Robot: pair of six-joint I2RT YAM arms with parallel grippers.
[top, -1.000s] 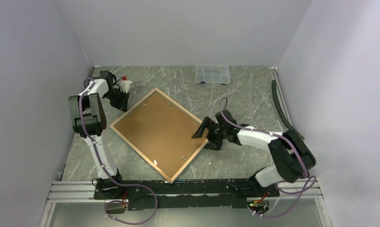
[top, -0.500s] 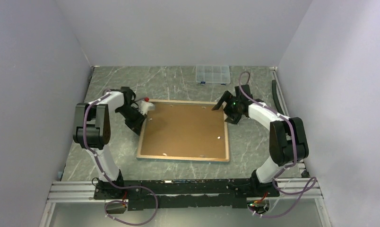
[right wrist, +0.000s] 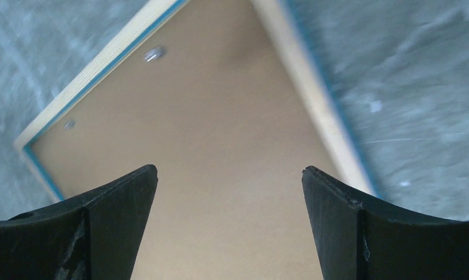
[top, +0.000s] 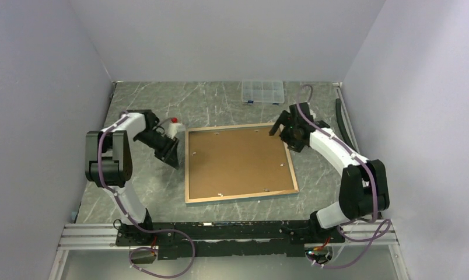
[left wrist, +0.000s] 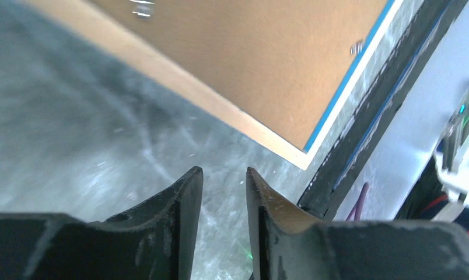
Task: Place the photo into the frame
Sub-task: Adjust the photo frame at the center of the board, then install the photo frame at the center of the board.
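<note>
On marbled tabletop (top: pixel 220 105), tan-backed rectangular frame (top: pixel 238 160); left gripper (left wrist: pixel 223 172) barely apart, right gripper (right wrist: pixel 229 170) wide.

The top view looks steeply down from above and behind the arm bases, covering the whole bench (top: pixel 220 99). Both wrist views sit low and close, looking past the left gripper (left wrist: pixel 223 186) and right gripper (right wrist: pixel 229 186); all three share the frame (top: pixel 239 162).

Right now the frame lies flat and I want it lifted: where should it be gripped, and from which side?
Probably grip the frame by its wooden rim at the far right corner, coming in from outside with the right pincer, which is open right there. The frame lies flat, back up, so only its thin edge can be pinched; the broad brown board offers nothing to close on.
</note>
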